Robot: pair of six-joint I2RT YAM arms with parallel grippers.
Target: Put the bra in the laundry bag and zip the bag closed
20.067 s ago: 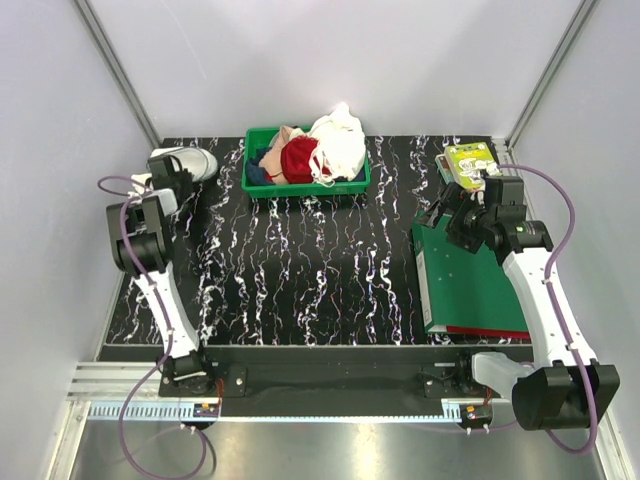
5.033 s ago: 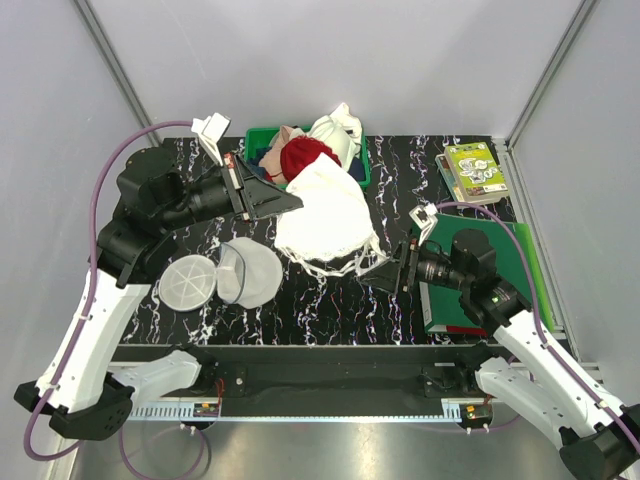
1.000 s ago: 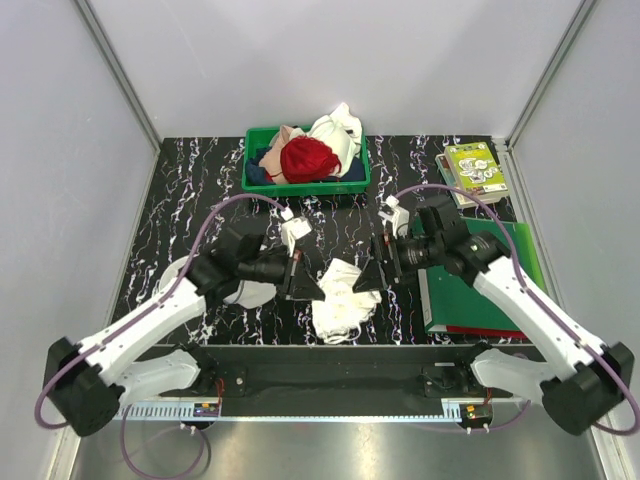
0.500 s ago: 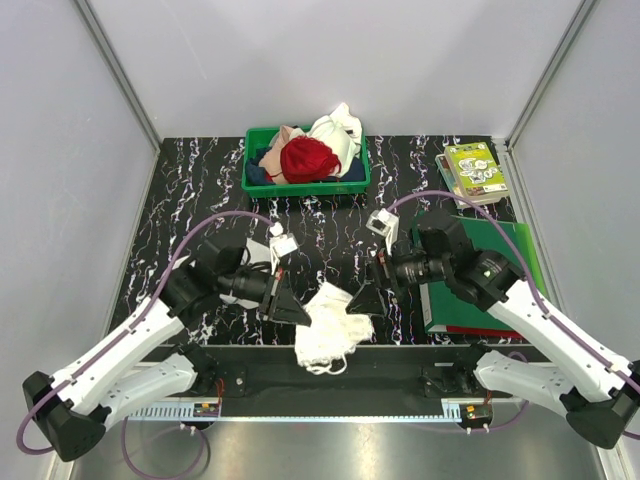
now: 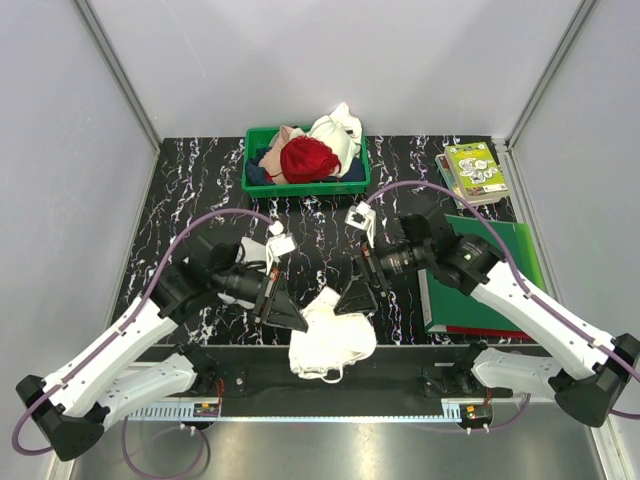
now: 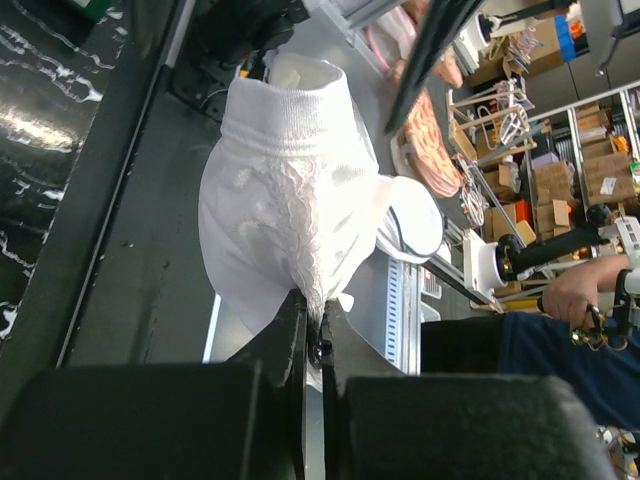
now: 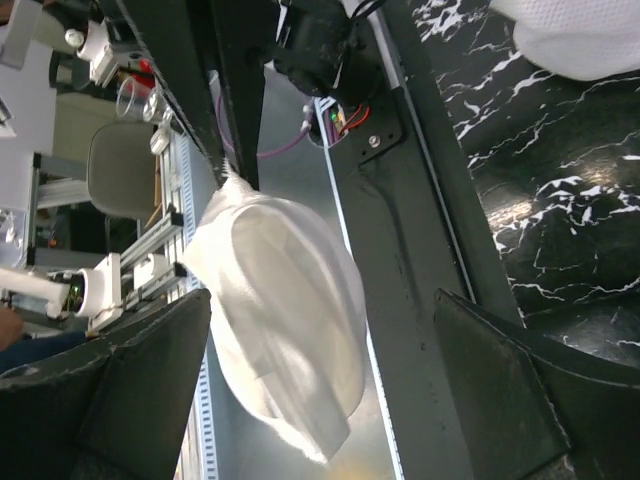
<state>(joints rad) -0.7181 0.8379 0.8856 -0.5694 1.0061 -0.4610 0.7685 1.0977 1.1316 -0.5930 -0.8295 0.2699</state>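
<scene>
The left gripper is clamped shut on a thin fold at the edge of the bra. The bra hangs bunched over the near edge of the table, above the black rail. The right gripper stands wide apart just beside the cloth, holding nothing. The laundry bag lies on the left of the table, mostly hidden by the left arm and well apart from the bra. So slim a pinch could slip, and the bra would then drop off the near edge, likely out of reach. Dangling straps could also snag on the rail or the spread fingers on the way to the bag.
</scene>
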